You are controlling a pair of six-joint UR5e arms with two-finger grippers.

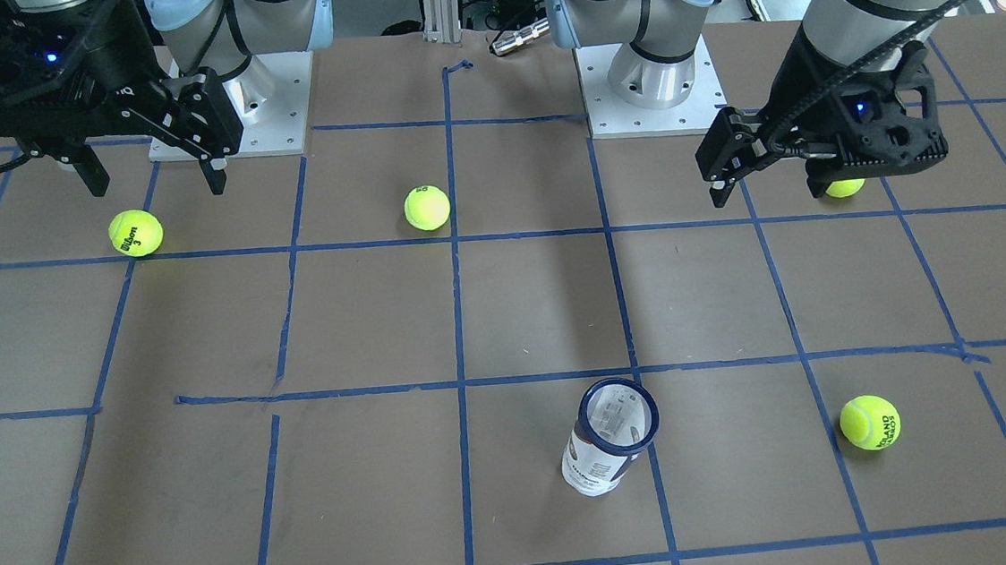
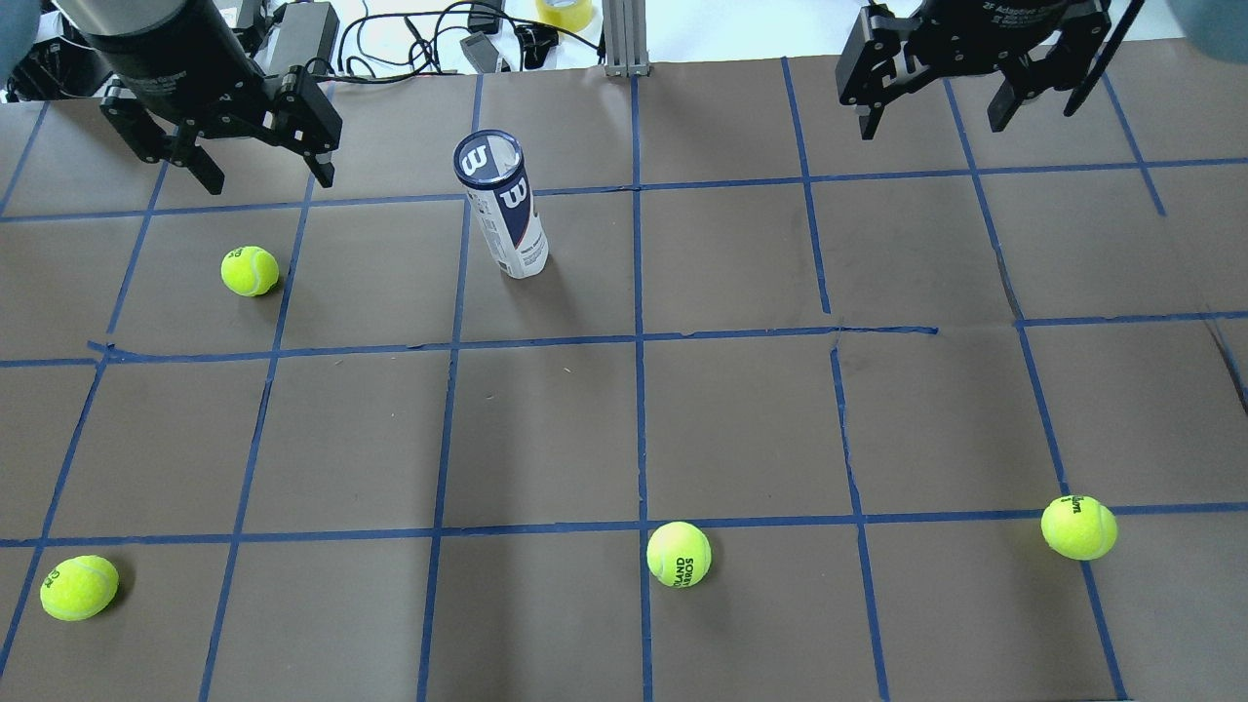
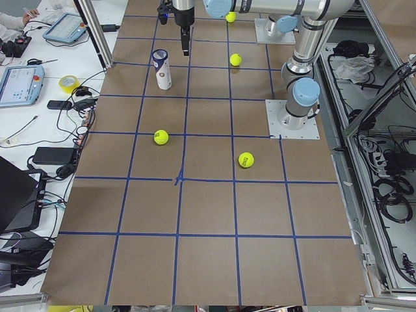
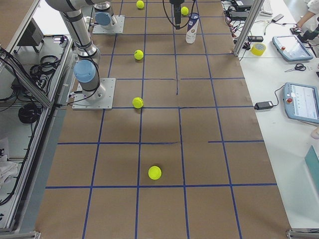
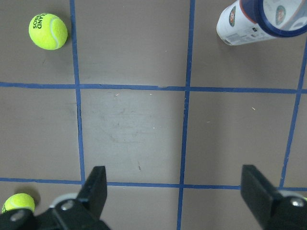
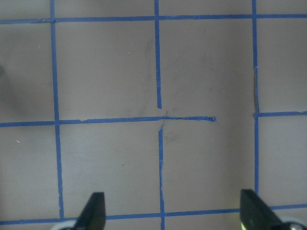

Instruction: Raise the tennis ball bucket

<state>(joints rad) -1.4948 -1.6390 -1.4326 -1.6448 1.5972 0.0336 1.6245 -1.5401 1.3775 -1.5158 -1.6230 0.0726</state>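
The tennis ball bucket [image 2: 507, 210] is a slim clear-and-white tube with a navy band, navy rim and a white W logo. It [image 1: 610, 440] stands upright on the brown table, on the far side from the robot's bases. It also shows in the top right corner of the left wrist view [image 5: 249, 24]. My left gripper [image 2: 265, 178] is open and empty, high above the table and well short of the tube [image 1: 767, 190] [image 5: 176, 191]. My right gripper [image 2: 931, 122] is open and empty, high over the other half [image 1: 156, 184] [image 6: 173, 211].
Several loose yellow-green tennis balls lie on the table: one [image 2: 250, 270] to the left of the tube, one [image 2: 79, 587] near left, one [image 2: 679, 554] near middle, one [image 2: 1078, 526] near right. Blue tape lines grid the table. Cables and devices lie past the far edge.
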